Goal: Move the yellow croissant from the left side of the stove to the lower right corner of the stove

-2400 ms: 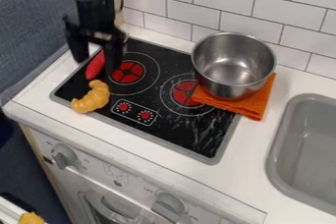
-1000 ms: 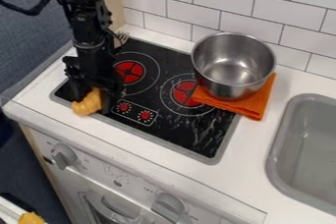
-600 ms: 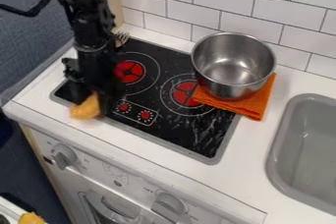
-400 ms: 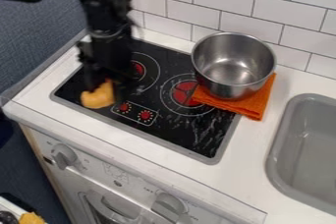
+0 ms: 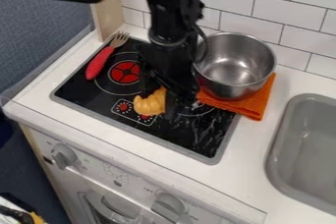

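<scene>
Gripper: We see the black two-finger gripper (image 5: pixel 159 95) closed around a golden-tan toy croissant (image 5: pixel 150 104), its fingers parted only by the pastry's thickness.
Croissant: Curved, ridged and smooth-skinned, it is held over the front of the black toy cooktop (image 5: pixel 89 96), by the printed controls; we cannot tell whether it touches the surface.
Cooktop: We note a glossy, scuffed panel with red burner discs, thin white rings and a grey border.
Fork: A fork with a red handle and metal tines (image 5: pixel 98 65) lies at the cooktop's back left.
Pot: To the right, a round, brushed-steel pot (image 5: pixel 226 89) sits partly on a folded orange cloth (image 5: pixel 255 106).
Sink: We find a smooth grey basin (image 5: pixel 279 144) set in the white counter (image 5: pixel 239 179).
</scene>
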Controlling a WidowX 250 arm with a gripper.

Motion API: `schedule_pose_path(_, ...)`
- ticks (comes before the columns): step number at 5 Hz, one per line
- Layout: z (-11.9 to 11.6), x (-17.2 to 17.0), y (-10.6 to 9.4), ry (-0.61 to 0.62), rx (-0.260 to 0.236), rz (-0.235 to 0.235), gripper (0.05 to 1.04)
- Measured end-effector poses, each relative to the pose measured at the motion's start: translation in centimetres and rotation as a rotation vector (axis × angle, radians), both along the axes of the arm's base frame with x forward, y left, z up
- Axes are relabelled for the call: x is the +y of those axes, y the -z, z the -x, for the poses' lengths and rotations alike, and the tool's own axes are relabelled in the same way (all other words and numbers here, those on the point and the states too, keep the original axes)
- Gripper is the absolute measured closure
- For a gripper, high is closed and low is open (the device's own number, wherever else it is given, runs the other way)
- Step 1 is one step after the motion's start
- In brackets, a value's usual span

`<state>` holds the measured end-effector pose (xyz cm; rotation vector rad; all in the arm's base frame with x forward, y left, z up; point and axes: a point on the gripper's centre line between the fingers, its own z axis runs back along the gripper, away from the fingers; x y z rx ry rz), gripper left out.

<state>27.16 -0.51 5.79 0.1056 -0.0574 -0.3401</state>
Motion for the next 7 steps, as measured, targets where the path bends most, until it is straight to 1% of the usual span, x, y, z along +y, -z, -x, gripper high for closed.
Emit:
schedule_pose_path(1, 0.1, -2.3, 2.0, 0.074, 0.058, -0.001, 0.43)
schedule_pose_path(2, 0.0, -2.9, 3.7, 0.102, 0.103, 0.001, 0.43)
schedule_pose_path(3, -0.4, -3.4, 4.4, 0.134, 0.108, 0.001, 0.383)
schedule_pose_path(4, -0.4, -3.5, 4.6, 0.149, 0.117, -0.001, 0.113)
schedule_pose_path(5, -0.4, -3.5, 4.6, 0.147, 0.115, -0.001, 0.076)
schedule_pose_path(6, -0.3, -3.8, 2.2, 0.128, 0.057, 0.03, 0.081)
schedule_pose_path(7, 0.1, -1.9, -2.5, 0.012, -0.052, 0.07, 0.083)
